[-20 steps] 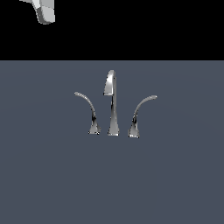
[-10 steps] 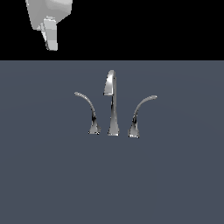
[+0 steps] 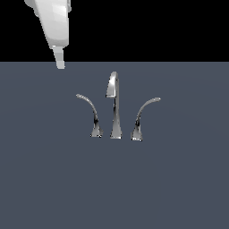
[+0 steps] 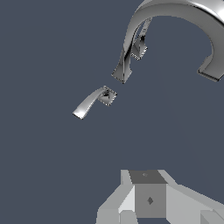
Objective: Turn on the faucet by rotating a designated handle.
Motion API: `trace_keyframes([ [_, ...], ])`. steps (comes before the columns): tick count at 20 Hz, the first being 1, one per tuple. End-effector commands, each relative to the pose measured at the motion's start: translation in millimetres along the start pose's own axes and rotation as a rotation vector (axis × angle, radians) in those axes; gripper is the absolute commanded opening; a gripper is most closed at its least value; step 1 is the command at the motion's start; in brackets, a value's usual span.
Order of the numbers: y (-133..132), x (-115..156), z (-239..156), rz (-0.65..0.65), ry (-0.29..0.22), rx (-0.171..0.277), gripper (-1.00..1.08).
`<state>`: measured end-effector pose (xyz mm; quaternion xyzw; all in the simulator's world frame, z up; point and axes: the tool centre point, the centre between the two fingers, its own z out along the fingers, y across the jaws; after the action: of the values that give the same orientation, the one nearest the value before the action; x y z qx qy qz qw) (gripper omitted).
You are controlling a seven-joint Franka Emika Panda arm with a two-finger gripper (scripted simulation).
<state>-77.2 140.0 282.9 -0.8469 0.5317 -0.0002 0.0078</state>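
Note:
The chrome faucet stands mid-scene with its tall hooked spout (image 3: pixel 114 105) in the middle. The handle (image 3: pixel 91 115) is the lever on the exterior view's left, its thin tip arcing left. The mirror-image lever (image 3: pixel 142 118) arcs right. My gripper (image 3: pixel 60 63) hangs high at the exterior view's upper left, apart from the handle, and its fingers look pressed together and empty. In the wrist view my gripper (image 4: pixel 149 197) is well short of the spout (image 4: pixel 175 15), which looms large. A small lever (image 4: pixel 92 101), likely the handle, lies beside it, and the other lever (image 4: pixel 140 46) is partly hidden.
The faucet stands on a flat dark blue-grey surface (image 3: pixel 114 188). Black background lies beyond its far edge. The white arm link (image 3: pixel 51 20) slants in from the top left corner.
The gripper has come down and slightly rightward from the top left corner, with more of the arm now in view. The faucet pieces have not moved.

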Motion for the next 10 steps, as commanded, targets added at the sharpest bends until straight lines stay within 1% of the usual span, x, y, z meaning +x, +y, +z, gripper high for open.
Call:
trace_keyframes([
  [1, -9.8, 3.6, 9.3, 0.048, 0.0, 0.0, -1.0],
  [10, -42.6, 21.6, 42.8, 0.218, 0.003, -0.002, -1.0],
])
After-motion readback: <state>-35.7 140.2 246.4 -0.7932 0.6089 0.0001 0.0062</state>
